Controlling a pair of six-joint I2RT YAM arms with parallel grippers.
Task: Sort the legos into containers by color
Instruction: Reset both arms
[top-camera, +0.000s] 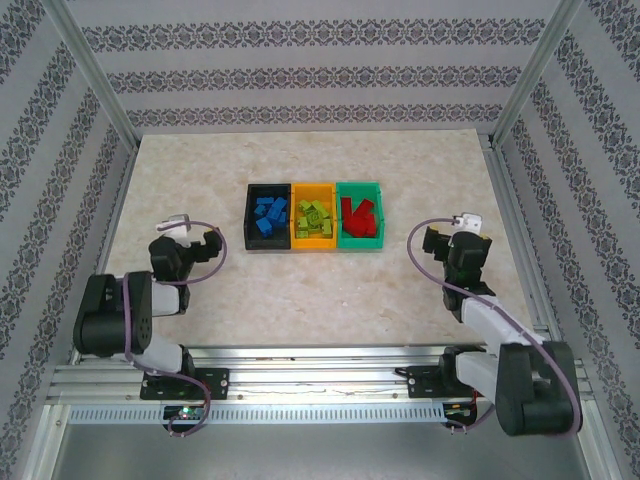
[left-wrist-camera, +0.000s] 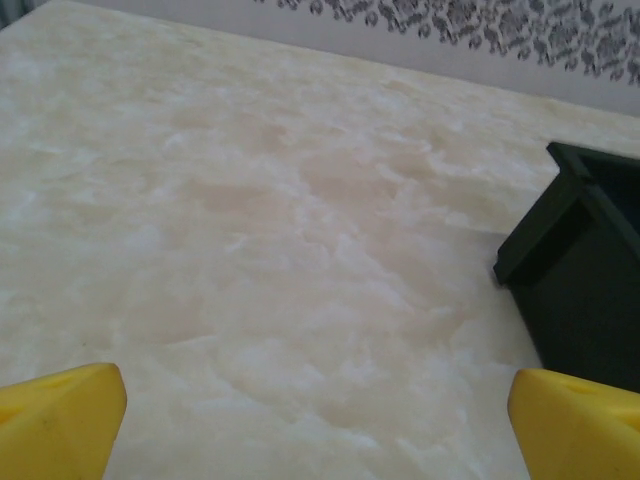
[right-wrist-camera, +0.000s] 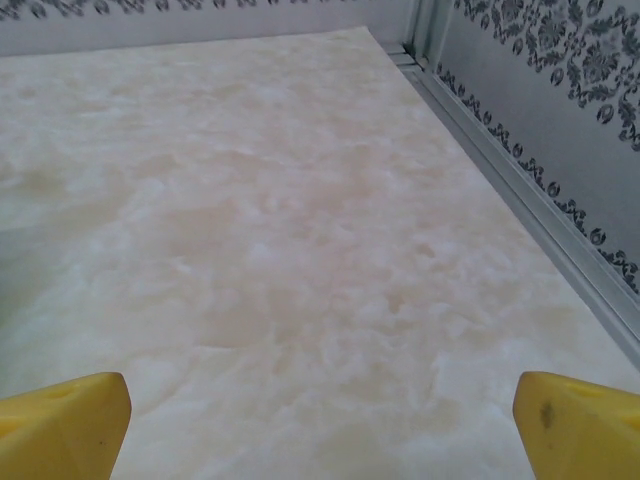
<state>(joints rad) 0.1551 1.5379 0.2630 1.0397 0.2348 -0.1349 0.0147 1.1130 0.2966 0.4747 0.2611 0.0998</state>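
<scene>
Three bins stand in a row at the table's middle. The black bin (top-camera: 251, 215) holds blue legos (top-camera: 268, 217), the orange-yellow bin (top-camera: 297, 238) holds lime green legos (top-camera: 313, 218), and the green bin (top-camera: 376, 205) holds red legos (top-camera: 358, 220). My left gripper (top-camera: 190, 243) rests low at the left, open and empty, its yellow fingertips (left-wrist-camera: 60, 415) wide apart; the black bin's corner (left-wrist-camera: 575, 270) lies ahead to its right. My right gripper (top-camera: 458, 243) sits at the right, open too, fingertips (right-wrist-camera: 580, 420) spread over bare table.
The marble-patterned tabletop (top-camera: 330, 290) is ringed by patterned walls. An aluminium frame rail (right-wrist-camera: 520, 190) runs along the table's right edge, close to the right gripper. Both arm bases stand at the near edge.
</scene>
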